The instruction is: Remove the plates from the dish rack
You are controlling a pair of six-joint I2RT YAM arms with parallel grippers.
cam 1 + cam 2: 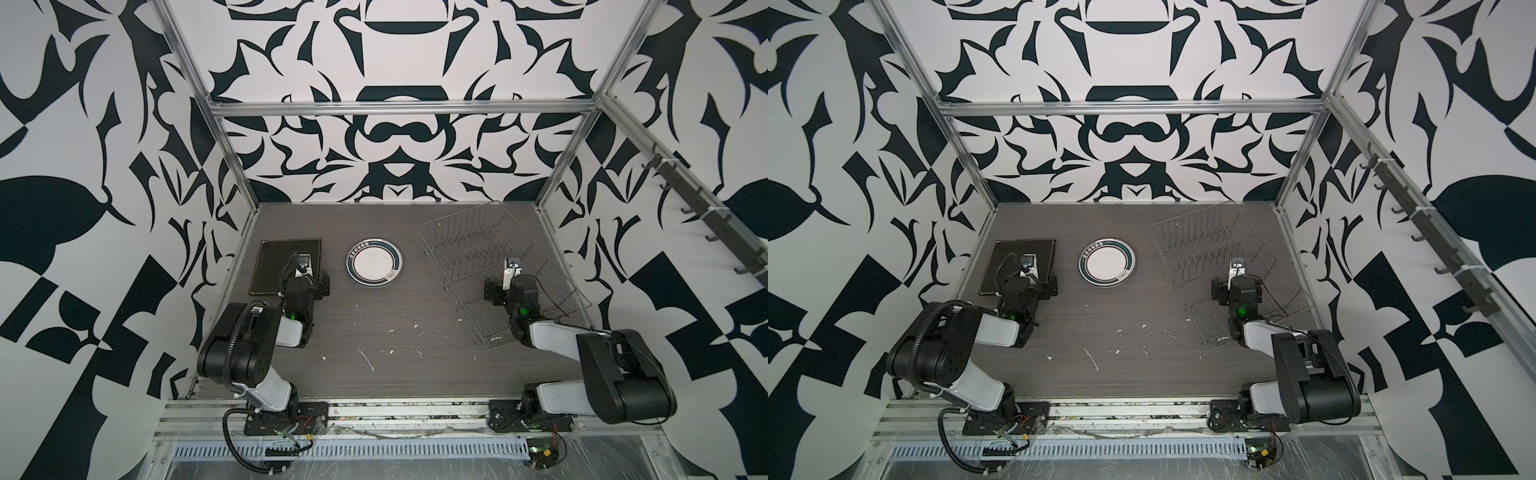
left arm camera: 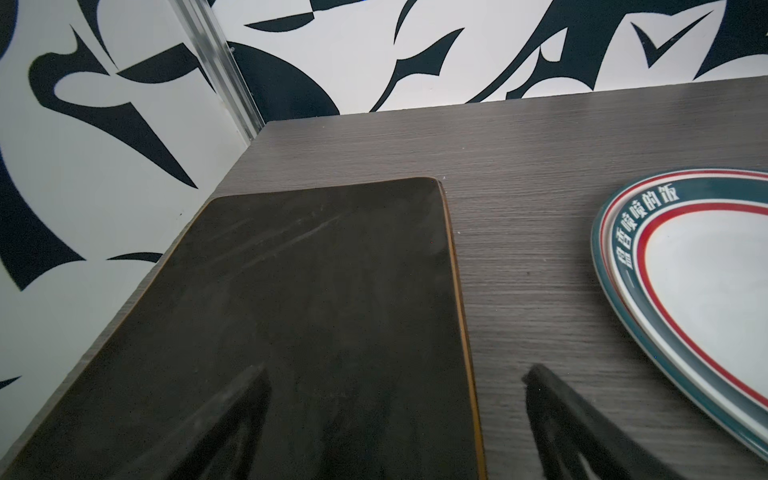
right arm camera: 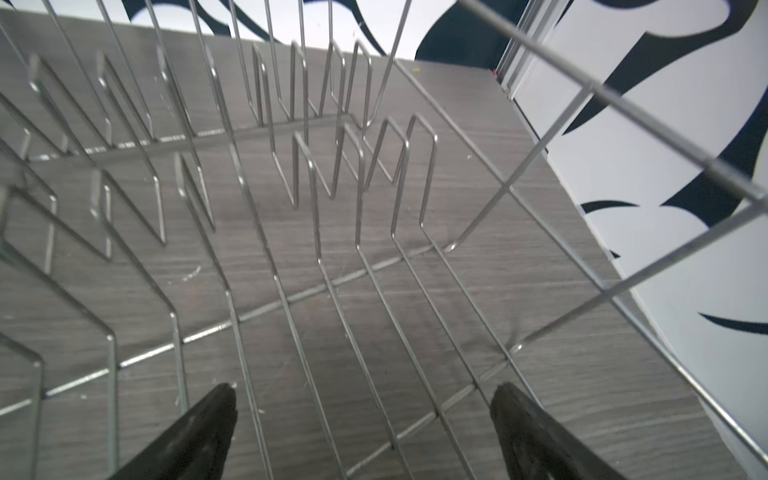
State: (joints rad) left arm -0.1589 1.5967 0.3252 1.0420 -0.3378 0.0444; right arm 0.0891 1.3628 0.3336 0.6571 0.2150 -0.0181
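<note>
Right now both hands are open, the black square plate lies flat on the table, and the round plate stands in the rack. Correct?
Not quite: the round plate lies flat on the table too, outside the dish rack, as both top views show. The rest holds.

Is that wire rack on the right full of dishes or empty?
Empty. The dish rack shows only bare wire; the black square plate and round plate lie flat on the table outside it.

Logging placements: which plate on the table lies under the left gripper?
The black square plate, the leftmost one; the open left gripper is over its edge. The round white banded plate lies apart, to its right.
</note>
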